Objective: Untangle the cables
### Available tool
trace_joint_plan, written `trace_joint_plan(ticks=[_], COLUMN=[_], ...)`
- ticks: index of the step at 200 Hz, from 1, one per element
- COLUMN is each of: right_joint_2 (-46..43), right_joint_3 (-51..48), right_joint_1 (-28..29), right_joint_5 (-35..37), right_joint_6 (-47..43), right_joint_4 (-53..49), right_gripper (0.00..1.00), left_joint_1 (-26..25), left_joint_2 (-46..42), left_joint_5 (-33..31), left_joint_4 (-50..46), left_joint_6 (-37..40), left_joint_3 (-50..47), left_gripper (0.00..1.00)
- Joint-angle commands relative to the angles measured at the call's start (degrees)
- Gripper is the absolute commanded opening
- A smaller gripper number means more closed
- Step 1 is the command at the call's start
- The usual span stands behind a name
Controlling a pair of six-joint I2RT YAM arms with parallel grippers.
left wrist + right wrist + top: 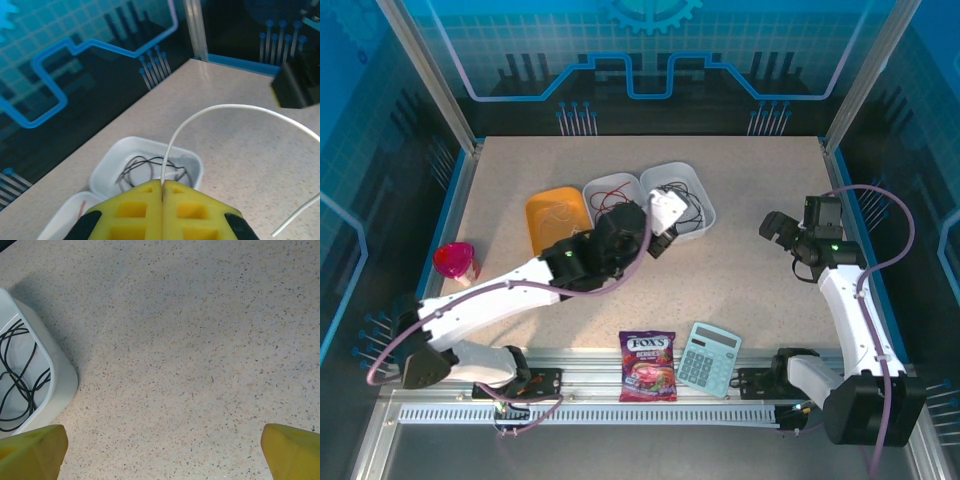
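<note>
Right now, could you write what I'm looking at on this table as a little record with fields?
left gripper: shut on a white cable that arcs up and away
right gripper: open, over bare table
black cables: looped in the white bin nearer the right arm
red cable: in the neighbouring white bin
other items: orange tray, pink cup, Fox's candy bag, calculator

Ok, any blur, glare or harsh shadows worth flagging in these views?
Top external: evenly lit, sharp except for the motion-blurred left arm and gripper. Left wrist: the white cable pinched in the left gripper is crisp, the dark block at right blurred. Right wrist: table speckle sharp, fingertips of the right gripper soft, a faint shadow beside the white bin.
</note>
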Motion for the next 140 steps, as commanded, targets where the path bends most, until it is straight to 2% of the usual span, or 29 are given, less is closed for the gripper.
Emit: trace_joint_plan(ticks=[1, 29, 93, 106, 140], right_joint_2=[0.28, 0.15, 1.04, 1.50, 2.86], right_joint_3=[-0.29, -0.38, -0.55, -0.65, -0.55], right_joint_1=[-0.96, -0.89, -0.21, 0.25, 1.47], right_joint_5=[-1.32, -1.93, -2.88, -2.93, -2.78], right_joint_6=[0.06, -0.41, -0.60, -0.47, -0.24], right_joint_4=[0.91, 1.01, 1.86, 2.22, 3.00], right_gripper=[1.00, 1.00, 1.00, 1.00, 1.00], left_joint_1=[4.27, 11.31, 25.54, 28.36, 34.31], left_joint_2=[-4.52, -7.79, -7.81, -8.26, -8.95], left_joint_5=[-4.10, -4.00, -6.68, -5.64, 1.87], left_joint_4=[-2.51, -6.14, -12.27, -12.20, -7.86], left_joint_6=[-3.52, -8.91, -19.78, -21.50, -25.63], left_joint_3=[-2.88, -5.74, -11.32, -13.19, -19.08], left_gripper=[0.00, 0.00, 0.00, 0.00, 0.00])
